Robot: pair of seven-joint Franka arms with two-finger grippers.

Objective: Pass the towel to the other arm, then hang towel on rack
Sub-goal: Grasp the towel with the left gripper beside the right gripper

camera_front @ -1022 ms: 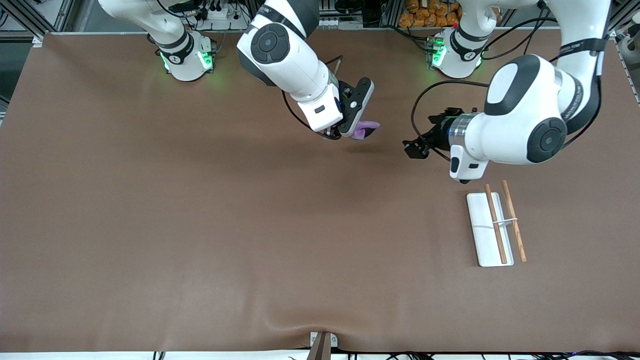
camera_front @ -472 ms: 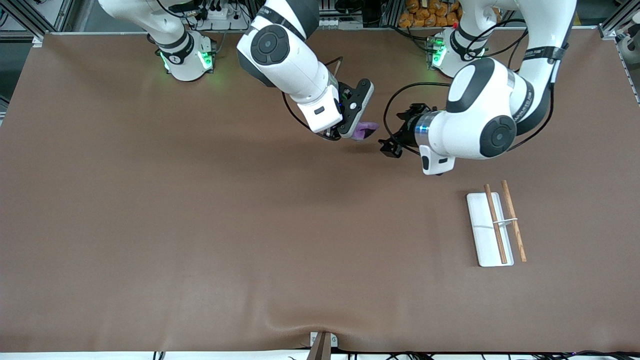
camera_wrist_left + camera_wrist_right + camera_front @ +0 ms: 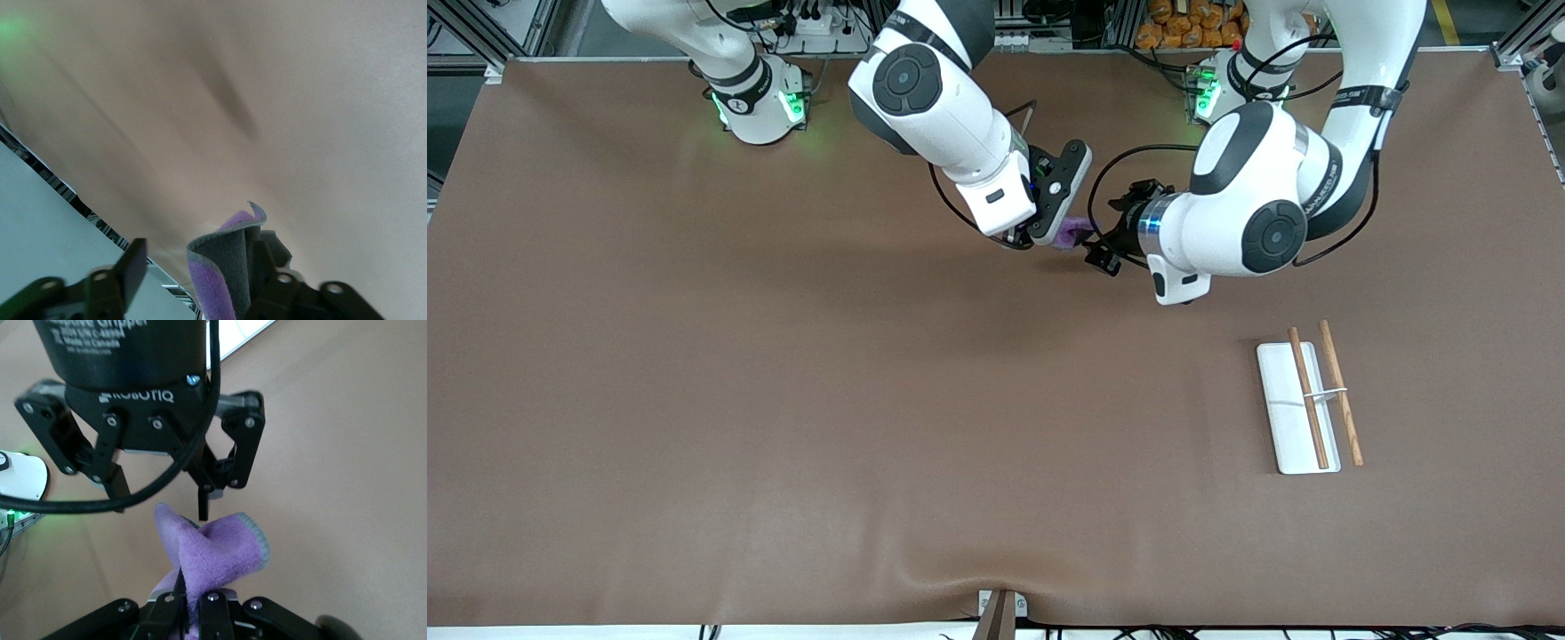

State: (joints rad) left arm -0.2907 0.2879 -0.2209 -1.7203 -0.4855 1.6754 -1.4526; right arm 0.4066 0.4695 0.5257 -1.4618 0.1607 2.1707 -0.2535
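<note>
My right gripper [image 3: 1055, 236] is shut on the purple towel [image 3: 1075, 232] and holds it up over the table's middle, between the two arm bases. In the right wrist view the towel [image 3: 217, 553] sticks out crumpled from my shut right gripper [image 3: 193, 608]. My left gripper [image 3: 1098, 246] is open, level with the towel, with its fingers on either side of the free end. It shows facing the camera in the right wrist view [image 3: 161, 501]. In the left wrist view the towel [image 3: 223, 267] lies close by one finger of my open left gripper [image 3: 200, 259]. The rack [image 3: 1320, 396] stands upright.
The rack's white base [image 3: 1282, 427] lies on the brown table cover [image 3: 783, 400], nearer the front camera and toward the left arm's end. Cables loop by both wrists. A small bracket [image 3: 1000, 612] sits at the table's front edge.
My left arm has swung toward the right gripper, bringing its open gripper from beside the rack's end down around the towel's free end. The right arm and towel have stayed still.
</note>
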